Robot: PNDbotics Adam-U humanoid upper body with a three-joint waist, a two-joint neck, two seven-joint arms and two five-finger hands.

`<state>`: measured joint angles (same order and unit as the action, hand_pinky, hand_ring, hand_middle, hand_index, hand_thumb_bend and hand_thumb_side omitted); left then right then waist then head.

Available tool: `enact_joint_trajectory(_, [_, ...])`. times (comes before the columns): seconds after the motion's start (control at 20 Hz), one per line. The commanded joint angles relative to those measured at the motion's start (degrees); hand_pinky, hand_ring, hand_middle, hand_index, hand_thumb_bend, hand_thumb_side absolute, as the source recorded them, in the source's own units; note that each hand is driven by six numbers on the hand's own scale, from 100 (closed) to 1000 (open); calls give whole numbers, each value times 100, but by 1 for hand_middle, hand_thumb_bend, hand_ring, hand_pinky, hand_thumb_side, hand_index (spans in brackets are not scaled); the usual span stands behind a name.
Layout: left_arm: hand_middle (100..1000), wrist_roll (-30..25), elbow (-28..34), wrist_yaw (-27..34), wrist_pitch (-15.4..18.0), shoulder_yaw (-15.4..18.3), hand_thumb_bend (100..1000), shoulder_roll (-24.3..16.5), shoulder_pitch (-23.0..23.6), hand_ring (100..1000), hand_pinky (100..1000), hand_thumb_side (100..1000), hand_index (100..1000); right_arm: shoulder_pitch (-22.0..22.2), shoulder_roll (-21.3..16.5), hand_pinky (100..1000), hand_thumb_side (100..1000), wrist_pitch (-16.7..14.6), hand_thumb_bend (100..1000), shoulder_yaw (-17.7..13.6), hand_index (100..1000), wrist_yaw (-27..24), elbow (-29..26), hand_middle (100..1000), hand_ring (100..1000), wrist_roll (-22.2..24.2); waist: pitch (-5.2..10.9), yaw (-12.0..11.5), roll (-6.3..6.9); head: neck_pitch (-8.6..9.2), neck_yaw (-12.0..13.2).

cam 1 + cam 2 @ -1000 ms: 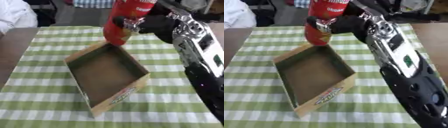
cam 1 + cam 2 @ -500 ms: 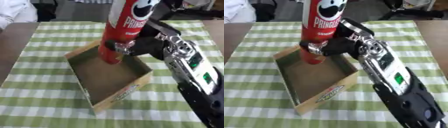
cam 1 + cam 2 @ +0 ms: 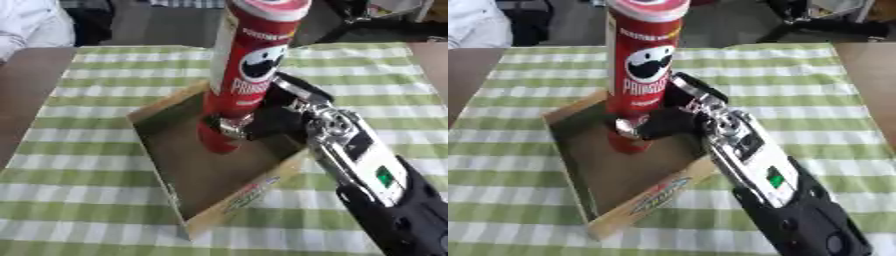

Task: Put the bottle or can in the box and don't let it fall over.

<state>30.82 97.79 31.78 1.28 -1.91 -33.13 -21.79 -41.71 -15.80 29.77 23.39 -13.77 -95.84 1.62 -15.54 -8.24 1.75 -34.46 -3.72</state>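
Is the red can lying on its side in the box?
No, the can stands upright inside the box, with the right hand curled round its lower part.

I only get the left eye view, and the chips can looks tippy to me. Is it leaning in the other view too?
Observer: In the right eye view the Pringles can looks almost straight up, with its bottom down inside the cardboard box.
Operator: Is the hand holding it there?
Observer: Yes. The right hand is curled round the can low down, and this view shows it more side-on.
Operator: What's next to the cloth on the right?
Observer: Bare brown table. The right eye view shows a wider stretch of it beside the green checked tablecloth.
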Motion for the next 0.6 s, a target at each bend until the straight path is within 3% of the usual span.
enact_joint_trajectory(0.05, [764, 5, 46, -7, 10, 74, 542, -97, -82, 784, 672, 671, 781, -71, 17, 1000, 100, -245, 217, 17, 746, 112, 184, 1000, 1000, 122, 73, -12, 25, 108, -15])
enact_joint_trajectory(0.15, [764, 0, 45, -4, 9, 70, 542, -93, -83, 784, 671, 671, 781, -65, 7, 1000, 100, -437, 334, 34, 886, 261, 266, 1000, 1000, 249, 61, -12, 29, 114, -14])
enact_joint_trajectory(0.25, [764, -3, 43, -2, 6, 68, 542, -91, -80, 784, 671, 672, 781, -58, -7, 1000, 100, -646, 391, 24, 991, 505, 327, 1000, 1000, 365, 54, -10, 32, 116, -14])
enact_joint_trajectory(0.4, [764, -3, 43, -2, 5, 70, 541, -92, -77, 784, 670, 672, 781, -48, -33, 1000, 177, -890, 377, 5, 1000, 949, 398, 1000, 1000, 448, 49, 3, 41, 119, -12])
enact_joint_trajectory(0.6, [764, -11, 50, -4, 0, 67, 541, -95, -80, 784, 669, 671, 781, -47, -30, 1000, 291, -986, 358, -36, 1000, 1276, 498, 1000, 1000, 573, 54, 18, 53, 117, -7])
